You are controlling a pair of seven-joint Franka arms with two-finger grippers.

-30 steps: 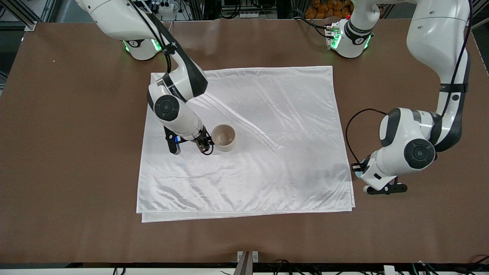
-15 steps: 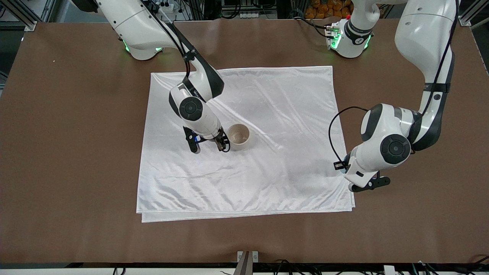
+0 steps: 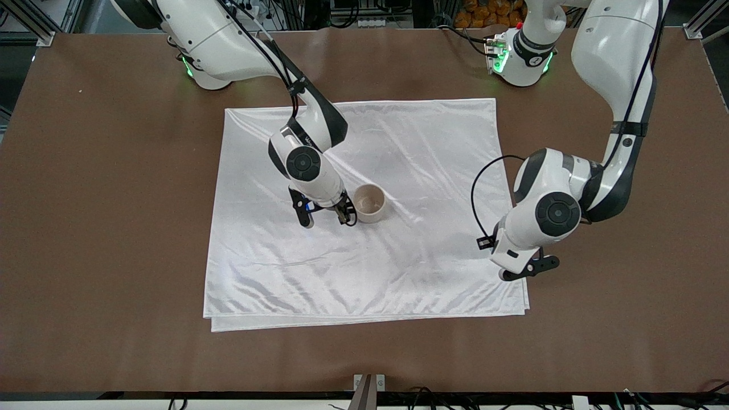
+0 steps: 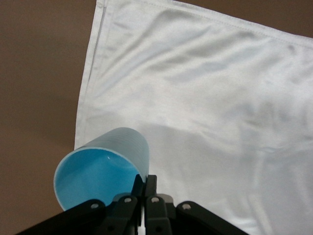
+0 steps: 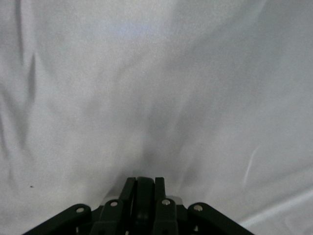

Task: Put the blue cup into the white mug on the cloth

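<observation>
My left gripper (image 4: pixel 145 188) has its fingers pinched tight on the rim of the blue cup (image 4: pixel 105 164), which hangs tilted over the corner of the cloth (image 3: pixel 398 262) at the left arm's end. My right gripper (image 3: pixel 344 215) has its fingers clamped on what looks like the black handle of the white mug (image 3: pixel 369 203), though the wrist view shows only a dark curved piece between the pads, so I can't be sure. The mug is over the middle of the cloth, opening up; I can't tell whether it is lifted clear.
</observation>
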